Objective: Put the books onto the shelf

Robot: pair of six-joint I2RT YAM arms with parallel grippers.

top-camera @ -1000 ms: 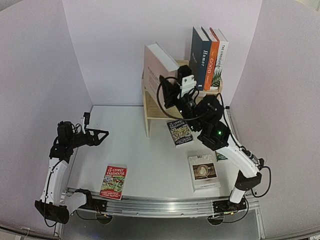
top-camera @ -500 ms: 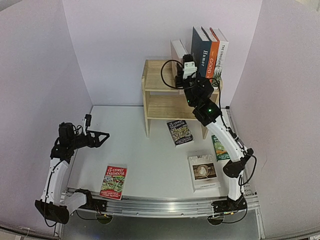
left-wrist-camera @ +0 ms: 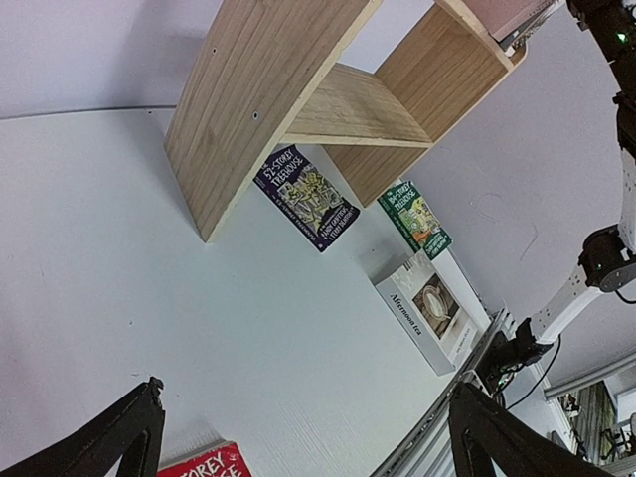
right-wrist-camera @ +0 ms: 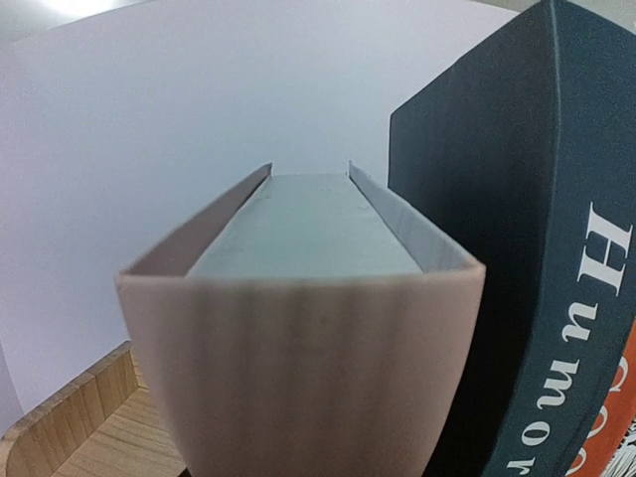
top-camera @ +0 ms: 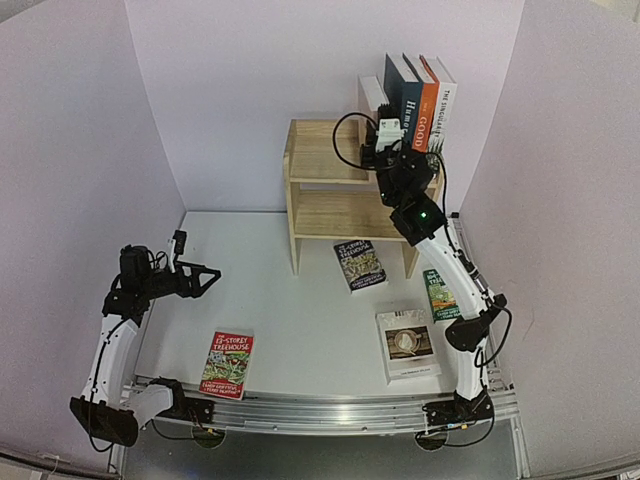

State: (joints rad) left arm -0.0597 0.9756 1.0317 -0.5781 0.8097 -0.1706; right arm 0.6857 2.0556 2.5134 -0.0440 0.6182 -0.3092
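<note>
While my right gripper (top-camera: 384, 135) clamps the pinkish-white book (right-wrist-camera: 298, 338) by its spine, it stands upright on the top tier of the shelf (top-camera: 318, 165), just beside the navy book (top-camera: 399, 100). My left gripper (top-camera: 204, 272) hovers over the table (top-camera: 290, 310), jaws wide, holding nothing.

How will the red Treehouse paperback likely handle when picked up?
The red Treehouse paperback looks thin, so probably light and floppy. Lying flat on the table, its edge is likely hard to pinch; pushed, it would probably slide.
</note>
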